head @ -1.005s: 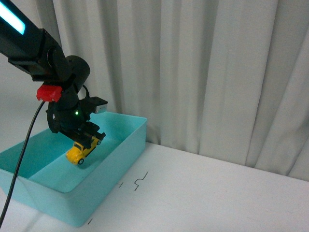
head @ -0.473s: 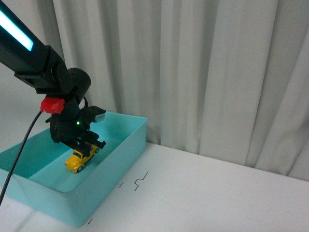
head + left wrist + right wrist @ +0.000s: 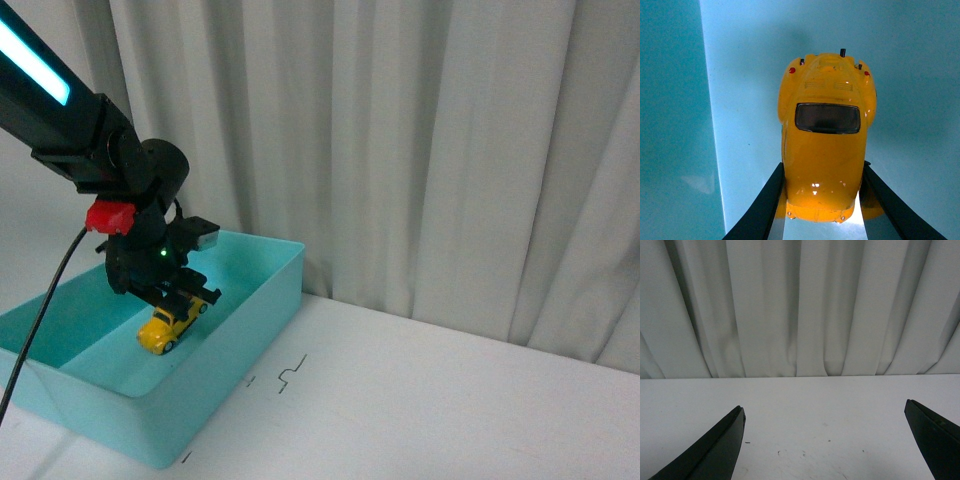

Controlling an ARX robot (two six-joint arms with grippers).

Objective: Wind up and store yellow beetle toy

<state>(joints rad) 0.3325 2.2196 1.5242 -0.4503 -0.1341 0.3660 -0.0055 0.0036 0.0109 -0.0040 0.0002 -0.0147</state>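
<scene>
The yellow beetle toy [image 3: 165, 329] hangs tilted, nose down, low inside the turquoise bin [image 3: 270, 292] at the left of the front view. My left gripper [image 3: 180, 298] is shut on it, black fingers pressing both sides of its body. In the left wrist view the yellow beetle toy [image 3: 826, 140] fills the middle, dark window up, held between the two fingers [image 3: 765, 200] of my left gripper [image 3: 822, 175], just above the bin's pale floor [image 3: 740, 75]. My right gripper [image 3: 825, 415] is open over the white table with nothing between its fingertips [image 3: 730, 427]; it does not show in the front view.
The white table [image 3: 450, 400] stretches right of the bin, with small black marks [image 3: 290, 375] near the bin's corner. White pleated curtains [image 3: 420, 150] close off the back. A black cable [image 3: 40, 330] hangs from the left arm over the bin's front edge.
The left gripper has lowered the beetle toy deeper into the bin over the last second; since half a second ago it has barely moved.
</scene>
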